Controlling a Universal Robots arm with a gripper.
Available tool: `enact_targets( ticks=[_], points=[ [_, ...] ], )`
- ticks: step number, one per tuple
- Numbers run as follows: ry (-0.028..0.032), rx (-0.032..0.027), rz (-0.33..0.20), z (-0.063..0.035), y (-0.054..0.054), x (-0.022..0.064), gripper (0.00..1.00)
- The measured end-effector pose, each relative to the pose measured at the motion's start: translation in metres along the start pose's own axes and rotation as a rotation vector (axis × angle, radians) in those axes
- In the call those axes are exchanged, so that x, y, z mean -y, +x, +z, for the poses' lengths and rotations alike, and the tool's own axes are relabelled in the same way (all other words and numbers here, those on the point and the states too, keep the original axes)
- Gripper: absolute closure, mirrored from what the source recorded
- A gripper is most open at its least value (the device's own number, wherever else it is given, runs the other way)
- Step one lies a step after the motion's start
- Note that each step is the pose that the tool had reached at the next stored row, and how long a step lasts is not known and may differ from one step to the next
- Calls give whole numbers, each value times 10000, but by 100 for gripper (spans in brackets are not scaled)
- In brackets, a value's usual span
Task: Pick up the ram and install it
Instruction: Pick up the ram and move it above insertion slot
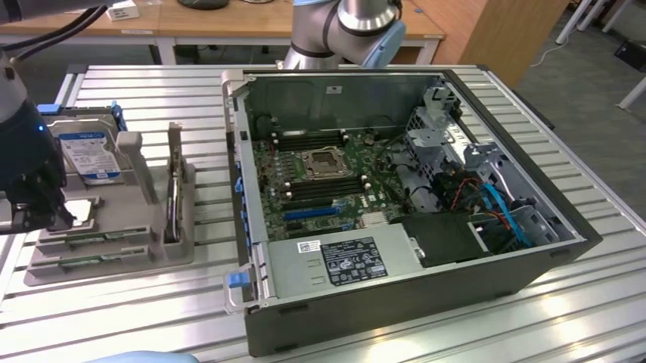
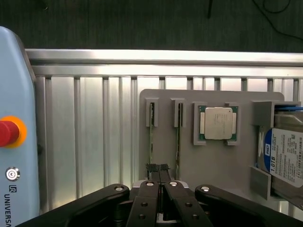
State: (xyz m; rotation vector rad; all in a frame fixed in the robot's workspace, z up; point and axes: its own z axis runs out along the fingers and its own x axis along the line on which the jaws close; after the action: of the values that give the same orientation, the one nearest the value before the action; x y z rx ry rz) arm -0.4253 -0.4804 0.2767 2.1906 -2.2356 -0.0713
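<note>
1. The ram here is 2 thin green sticks standing on edge in parallel slots of a grey tray (image 2: pixel 213 165). They are the outer ram stick (image 2: pixel 150 137) and the inner ram stick (image 2: pixel 178 142). The inner one lies between its twin and the CPU (image 2: pixel 218 123).
2. Neither stick is lifted. Each has one end seated in a small grey bracket of the tray.
3. The gripper (image 2: pixel 159 168) has its 2 dark fingertips pressed together with nothing pinched between them.
4. Those tips hang over the tray in the gap between the 2 sticks, closer to the outer ram stick. Whether they touch it cannot be told.
5. The CPU, square and silver, lies flat in its own recess. On its far side from the sticks, the same tray holds a hard drive (image 2: pixel 286 158) with a blue and white label.
6. The tray rests on a table (image 2: pixel 85 142) of ribbed aluminium slats.
7. A pale blue pendant (image 2: pixel 14 94) with a red button (image 2: pixel 5 133) is apart from the tray.
8. In the exterior view, an open computer case (image 1: pixel 525 249) lies on the table to the exterior view's right of the tray. Its motherboard (image 1: pixel 323 189), CPU socket (image 1: pixel 323 160) and power supply (image 1: pixel 338 261) are exposed.
9. The arm's base (image 1: pixel 343 26) stands behind the case.
</note>
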Motion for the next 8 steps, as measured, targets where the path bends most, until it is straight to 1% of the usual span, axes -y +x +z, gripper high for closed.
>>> enact_targets(
  ticks=[3, 4, 8],
  points=[
    [1, 1, -2, 48, 6, 2, 90],
    [-2, -7, -1, 46, 7, 2, 90],
    [0, -6, -1, 47, 6, 2, 90]
  ],
)
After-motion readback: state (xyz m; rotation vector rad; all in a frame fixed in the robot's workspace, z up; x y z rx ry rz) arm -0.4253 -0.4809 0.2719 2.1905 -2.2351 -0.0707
